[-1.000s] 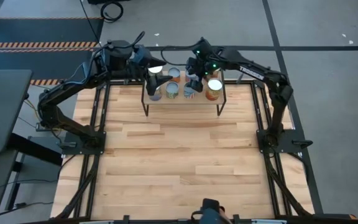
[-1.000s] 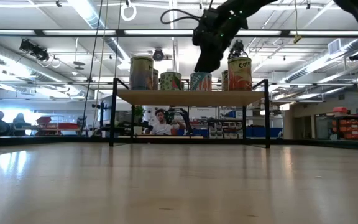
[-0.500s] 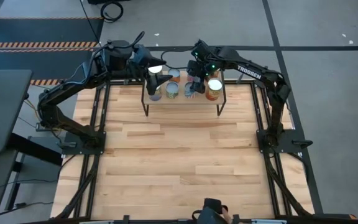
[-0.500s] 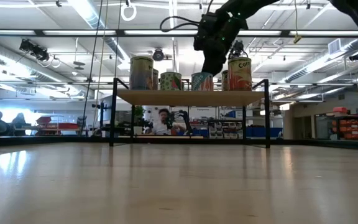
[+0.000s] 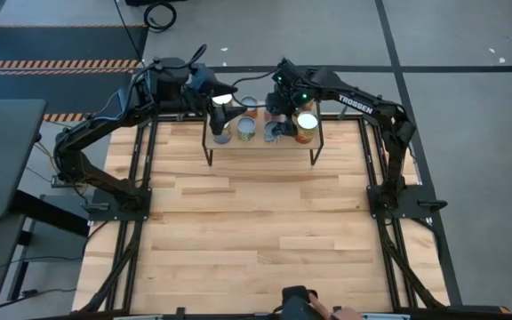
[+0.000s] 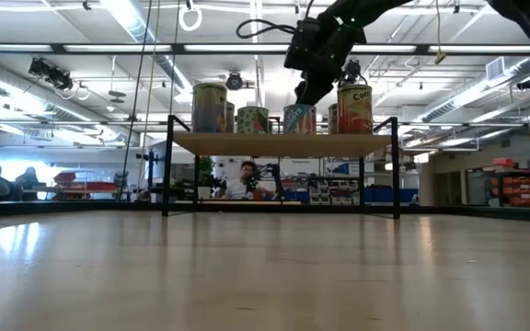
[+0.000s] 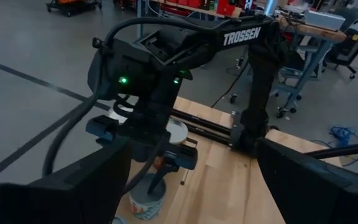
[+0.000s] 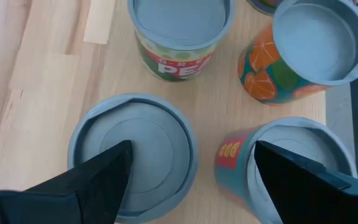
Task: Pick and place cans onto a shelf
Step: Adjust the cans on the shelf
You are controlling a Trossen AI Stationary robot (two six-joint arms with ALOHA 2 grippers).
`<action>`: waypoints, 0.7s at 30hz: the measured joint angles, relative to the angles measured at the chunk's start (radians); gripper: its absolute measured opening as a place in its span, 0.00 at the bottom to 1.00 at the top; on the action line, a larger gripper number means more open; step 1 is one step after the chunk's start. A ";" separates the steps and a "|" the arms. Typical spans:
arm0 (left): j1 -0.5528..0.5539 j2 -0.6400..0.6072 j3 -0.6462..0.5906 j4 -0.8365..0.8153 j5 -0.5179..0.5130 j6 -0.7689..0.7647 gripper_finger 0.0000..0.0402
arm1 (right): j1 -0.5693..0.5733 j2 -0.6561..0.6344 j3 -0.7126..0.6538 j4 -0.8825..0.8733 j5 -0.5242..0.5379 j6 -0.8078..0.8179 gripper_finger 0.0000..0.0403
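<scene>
The shelf stands at the table's far edge on black legs, its board carrying several cans upright on their bases. My right gripper hangs open just above them, pointing steeply down. Its fingers straddle the gap between a grey-topped can and a teal can with a red label. Beyond those are a green-labelled can and an orange one. In the low view the right gripper is a little above a can's top. My left gripper waits open over the shelf's left end, holding nothing.
The shelf's black frame and legs stand around the board. The wooden tabletop stretches from the shelf to the near edge. Both arms crowd the air above the shelf. A person sits in the room beyond the table.
My right gripper has rolled at the wrist above the cans and tipped slightly, staying open over the same spot. The cans on the shelf have not moved.
</scene>
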 joint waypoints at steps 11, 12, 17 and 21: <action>-0.029 0.000 0.000 0.000 -0.001 -0.039 0.87 | -0.039 0.000 0.000 0.002 0.013 0.006 0.86; -0.033 0.000 0.000 0.000 -0.001 -0.039 0.87 | -0.039 0.000 0.000 0.002 0.013 0.006 0.86; -0.051 0.000 0.000 0.001 0.000 -0.039 0.87 | -0.034 0.000 0.000 0.002 -0.002 0.007 0.86; -0.052 0.000 0.000 0.001 0.000 -0.038 0.87 | -0.033 0.006 -0.001 0.003 -0.021 0.062 0.86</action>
